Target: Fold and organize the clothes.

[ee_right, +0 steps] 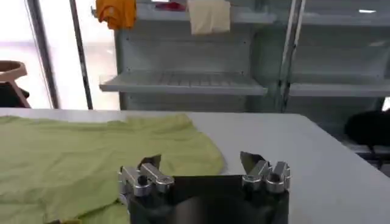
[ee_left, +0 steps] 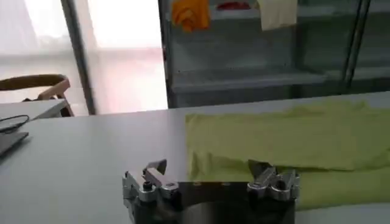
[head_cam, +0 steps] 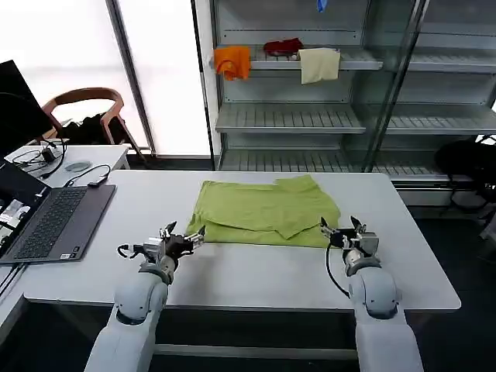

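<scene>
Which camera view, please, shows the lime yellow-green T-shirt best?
The head view: the whole lime yellow-green T-shirt lies partly folded on the white table. The left wrist view shows only part of it; the right wrist view shows one corner.

Laptop [head_cam: 50, 221] running off the head view's left edge; screen mostly cut away. T-shirt [head_cam: 263, 211] lying folded over itself, so collar and sleeves are hiding under the layers. In the left wrist view its far end is running out of the picture. Blue item [head_cam: 322, 5] on the top shelf being cropped, possibly cloth.
</scene>
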